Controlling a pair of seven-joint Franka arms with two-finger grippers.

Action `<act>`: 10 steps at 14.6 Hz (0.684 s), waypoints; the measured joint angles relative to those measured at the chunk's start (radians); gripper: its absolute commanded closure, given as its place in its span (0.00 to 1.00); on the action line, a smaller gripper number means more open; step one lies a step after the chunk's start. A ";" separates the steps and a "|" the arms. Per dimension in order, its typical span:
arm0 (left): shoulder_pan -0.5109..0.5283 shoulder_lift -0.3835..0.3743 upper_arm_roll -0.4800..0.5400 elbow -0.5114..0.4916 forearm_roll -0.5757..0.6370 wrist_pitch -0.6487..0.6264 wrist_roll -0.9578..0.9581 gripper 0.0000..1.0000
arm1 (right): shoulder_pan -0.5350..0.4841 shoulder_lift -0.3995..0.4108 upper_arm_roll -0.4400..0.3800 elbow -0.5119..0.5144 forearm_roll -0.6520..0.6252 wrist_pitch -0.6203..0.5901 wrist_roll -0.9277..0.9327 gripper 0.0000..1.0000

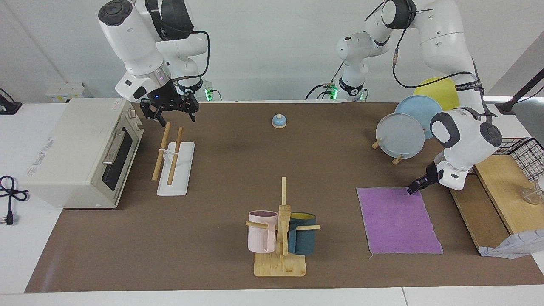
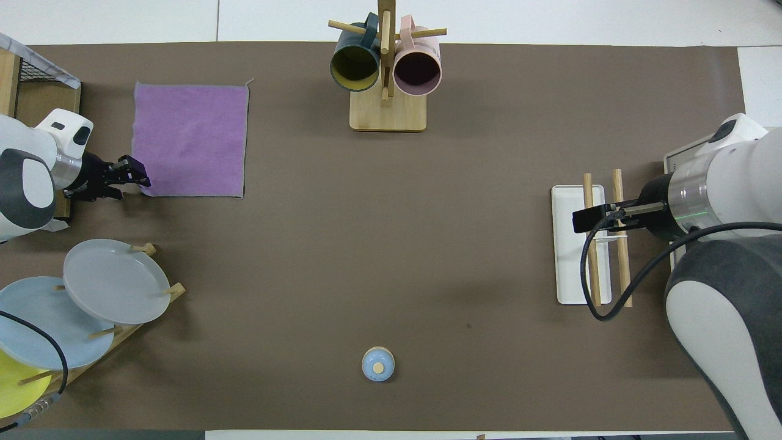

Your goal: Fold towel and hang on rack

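The towel (image 1: 397, 221) (image 2: 190, 139) lies flat and unfolded on the brown mat, purple face up, toward the left arm's end of the table. My left gripper (image 1: 412, 189) (image 2: 138, 173) is low at the towel's corner nearest the robots, touching or just above it. The rack (image 1: 174, 165) (image 2: 577, 244), two wooden rods on a white base, stands toward the right arm's end with nothing on it. My right gripper (image 1: 178, 119) (image 2: 588, 219) hangs open and empty in the air over the rack.
A white toaster oven (image 1: 80, 153) sits beside the rack. A mug tree (image 1: 282, 229) (image 2: 386, 73) holds two mugs farther out. A small blue bell (image 1: 279, 121) (image 2: 378, 364) sits near the robots. A plate stand (image 1: 399, 136) (image 2: 116, 281) and wooden boxes (image 1: 493, 191) flank the towel.
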 measured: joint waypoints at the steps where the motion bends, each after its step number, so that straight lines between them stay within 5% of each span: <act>1: 0.000 0.000 0.000 0.000 -0.003 0.001 -0.002 0.44 | 0.000 -0.001 0.000 -0.001 0.000 0.000 0.000 0.00; 4: 0.001 0.000 0.000 0.002 -0.004 0.004 -0.006 0.50 | 0.000 -0.001 0.000 -0.003 0.000 0.000 0.000 0.00; 5: 0.001 0.000 0.000 0.004 -0.004 0.005 -0.006 0.61 | 0.000 -0.001 0.000 -0.003 0.000 0.000 0.000 0.00; 10: 0.001 0.000 0.000 0.012 -0.004 0.007 -0.007 0.62 | 0.000 -0.001 0.000 -0.007 0.000 0.000 0.000 0.00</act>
